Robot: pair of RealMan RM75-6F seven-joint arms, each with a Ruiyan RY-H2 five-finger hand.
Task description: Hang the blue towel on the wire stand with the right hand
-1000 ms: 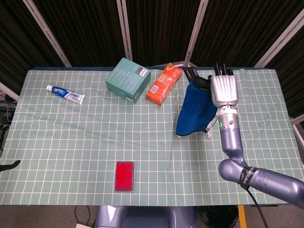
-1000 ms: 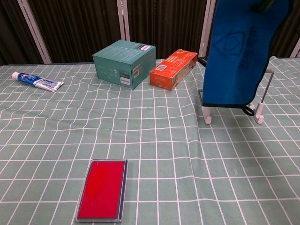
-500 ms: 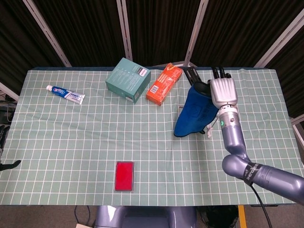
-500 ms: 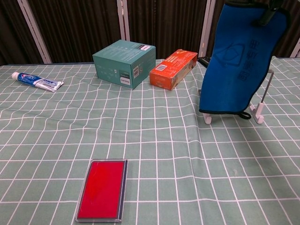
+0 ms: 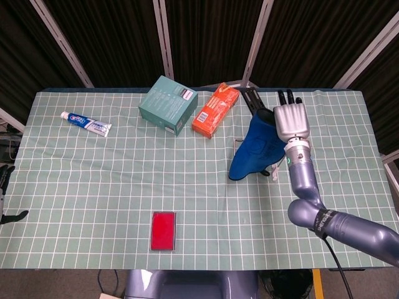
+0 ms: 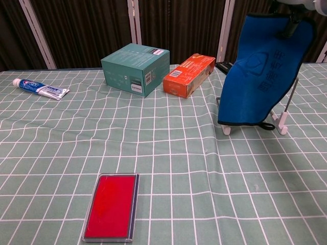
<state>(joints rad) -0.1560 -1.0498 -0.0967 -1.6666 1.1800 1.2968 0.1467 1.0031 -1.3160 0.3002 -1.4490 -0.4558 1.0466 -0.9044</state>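
Observation:
My right hand [image 5: 292, 119] holds the blue towel [image 5: 255, 148] by its top edge, fingers pointing to the table's far side. In the chest view the towel [image 6: 261, 69] hangs tilted, with a dark finger [image 6: 293, 25] on its upper right corner. It drapes in front of the wire stand [image 6: 289, 99], whose white feet [image 6: 280, 129] stand on the cloth below the towel's lower edge. Most of the stand is hidden behind the towel. A dark shape [image 5: 4, 175] at the far left edge of the head view may be my left hand; too little shows.
An orange box [image 5: 215, 110] and a teal box [image 5: 168, 104] lie left of the stand at the back. A toothpaste tube [image 5: 86, 123] is at the far left. A red flat case [image 5: 164, 230] lies near the front edge. The green checked cloth [image 5: 93, 180] covers the table.
The right hand has come down with the towel. The towel's top sits lower in the chest view and the cloth now hangs slanted, its lower edge closer to the stand's feet.

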